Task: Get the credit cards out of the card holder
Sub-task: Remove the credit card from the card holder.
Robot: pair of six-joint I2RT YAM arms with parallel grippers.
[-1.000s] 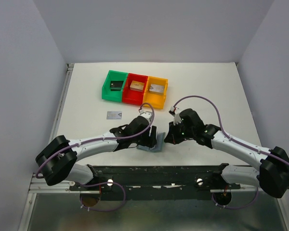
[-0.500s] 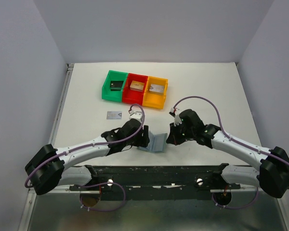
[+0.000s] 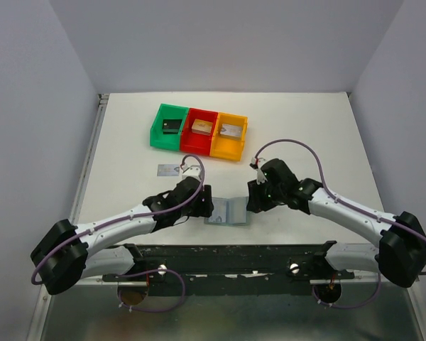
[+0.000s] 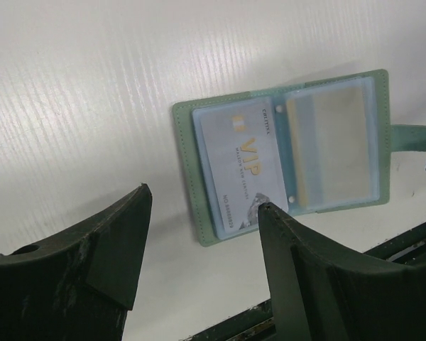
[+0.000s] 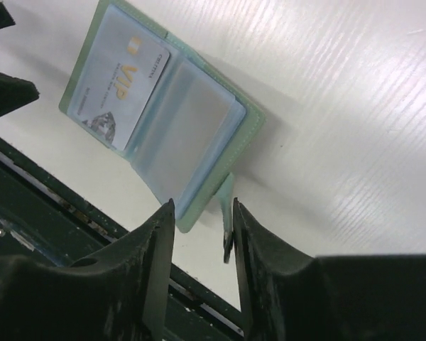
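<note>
Top external view: the small grey-green bifold card holder (image 3: 226, 212) with pale blue-grey plastic pockets lies spread open and flat on the white table (image 3: 128, 156), near its front edge. It sits between the two arms, its long axis running left to right across the table. The left gripper (image 3: 205, 207) is just beside its left end and the right gripper (image 3: 253, 203) just beside its right end.

The left wrist view shows the left jaws wide apart and empty, hovering over the bare table at the holder's near corner. The silvery-grey plastic VIP card (image 4: 240, 169) sits in the pocket closest to them. The tan-gold card (image 4: 331, 151) fills the far pocket, towards the right arm.

In the right wrist view the jaws stand a little apart with the holder's thin grey-green side tab (image 5: 227, 206) in the gap. It lies close against one finger and is not pinched from both sides.

So each arm faces one half of the holder, and the left arm is the nearer to the VIP card. Which edge of either pocket is open cannot be told from here, and that, I judge, decides the direction of the pull.

One silvery-grey flat loose card (image 3: 169, 169) already lies on the table, well behind the holder.
</note>
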